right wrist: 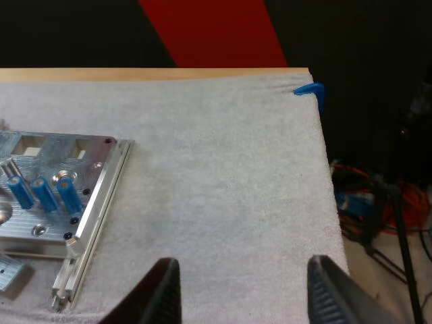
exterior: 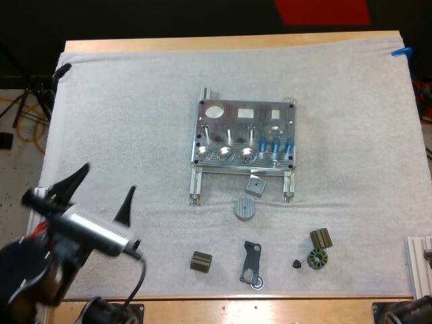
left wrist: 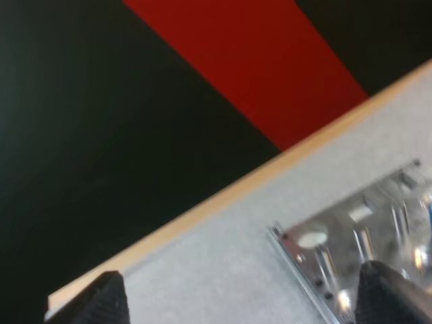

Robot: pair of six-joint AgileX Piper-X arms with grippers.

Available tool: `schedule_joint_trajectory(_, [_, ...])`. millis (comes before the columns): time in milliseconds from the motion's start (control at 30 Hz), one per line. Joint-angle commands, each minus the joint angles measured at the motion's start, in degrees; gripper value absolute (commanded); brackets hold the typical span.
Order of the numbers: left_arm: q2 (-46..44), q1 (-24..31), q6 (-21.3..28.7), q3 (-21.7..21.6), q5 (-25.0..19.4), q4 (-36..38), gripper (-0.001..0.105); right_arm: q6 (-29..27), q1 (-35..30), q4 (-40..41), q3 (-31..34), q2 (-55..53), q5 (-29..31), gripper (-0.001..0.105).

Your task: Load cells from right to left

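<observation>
Blue cylinders [right wrist: 44, 194] in metal fixture [right wrist: 94, 165]

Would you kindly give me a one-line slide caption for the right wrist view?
Open right gripper hovers over the white mat beside the metal fixture holding three blue cylinders.

No readable text, label or number shows anywhere.

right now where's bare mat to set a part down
Bare mat right of the metal fixture, and left of it up to the open left gripper. Crowded in front of the fixture among the small dark parts.
</observation>
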Motion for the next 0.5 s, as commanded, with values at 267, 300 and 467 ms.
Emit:
schedule_joint_trajectory(267, [-15.41,0.11,-2.90,3.47,-4.21,7.59,0.068,-0.94,0.00,-0.45,0.18,-6.67,-4.19,0.043])
schedule_joint_trajectory(300, [-16.23,0.11,-3.24,3.61,-4.21,8.10,0.068,-0.94,0.00,-0.51,0.26,-7.05,-4.87,0.043])
schedule_joint_trajectory(467, [-23.54,0.11,-7.52,4.82,-4.09,9.60,0.068,-0.93,0.00,-0.49,3.81,-10.21,-11.33,0.043])
